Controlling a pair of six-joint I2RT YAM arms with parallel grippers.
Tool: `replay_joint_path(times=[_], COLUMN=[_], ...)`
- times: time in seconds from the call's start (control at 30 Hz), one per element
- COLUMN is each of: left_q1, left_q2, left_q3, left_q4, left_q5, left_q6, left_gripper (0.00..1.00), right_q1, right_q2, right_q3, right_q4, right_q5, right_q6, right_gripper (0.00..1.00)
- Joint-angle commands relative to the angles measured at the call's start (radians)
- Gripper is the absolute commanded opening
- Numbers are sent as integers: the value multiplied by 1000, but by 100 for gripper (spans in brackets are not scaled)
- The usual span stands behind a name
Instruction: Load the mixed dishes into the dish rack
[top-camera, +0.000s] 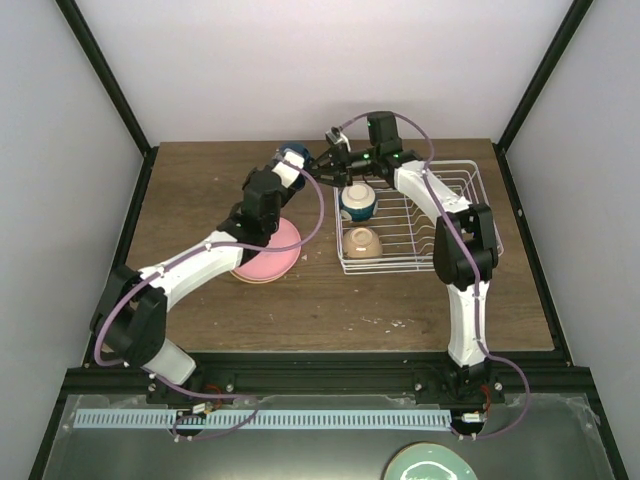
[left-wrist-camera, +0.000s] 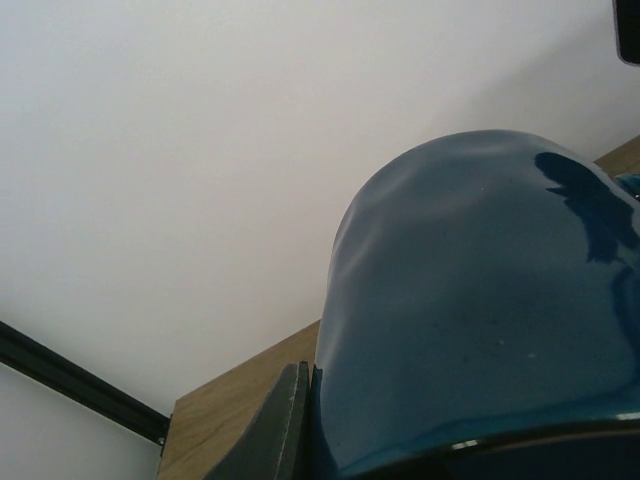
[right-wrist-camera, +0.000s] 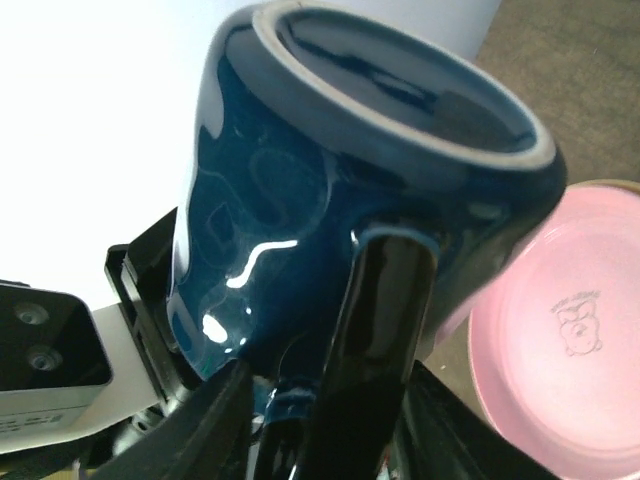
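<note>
While our left tool (top-camera: 292, 166) clamps the blue mug (right-wrist-camera: 330, 200) and our right tool (top-camera: 326, 168) straddles its handle, grip unclear, two bowls (top-camera: 357, 201) sit in the dish rack (top-camera: 472, 196) beside it; plates (top-camera: 272, 258) below the left tool remain.

1. A big dark blue mug (left-wrist-camera: 480, 310) is seen very close up, and the lower right of the picture is filled by it.
2. Its side is shiny, and dark shapes are mirrored on it near the top right.
3. A grey finger (left-wrist-camera: 283, 425) is pressed against the mug's left side at the bottom.
4. A strip of brown wooden table (left-wrist-camera: 235, 405) is seen just left of the finger.
5. A white wall (left-wrist-camera: 200, 150) is seen behind, with a black bar (left-wrist-camera: 70, 378) low on the left.
</note>
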Motion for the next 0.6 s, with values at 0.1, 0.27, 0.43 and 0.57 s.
replay_joint_path(times=[0.1,0.27,0.43,0.57], left_q1=[-15,-18,-18,-17], left_q2=[9,22,25,20], left_q3=[58,62,68,60], left_q4=[107,97,67,60], left_q5=[1,-7,-18,-25], left_q6=[-33,-40,-55,-68], left_gripper=[0,0,13,36], right_q1=[10,10,3,-13], right_q2=[6,3,7,0], right_q3=[43,49,88,95], right_q4=[45,38,-60,-111], right_q5=[-54,-47,7,52], right_q6=[13,1,-82,-119], right_gripper=[20,7,4,2])
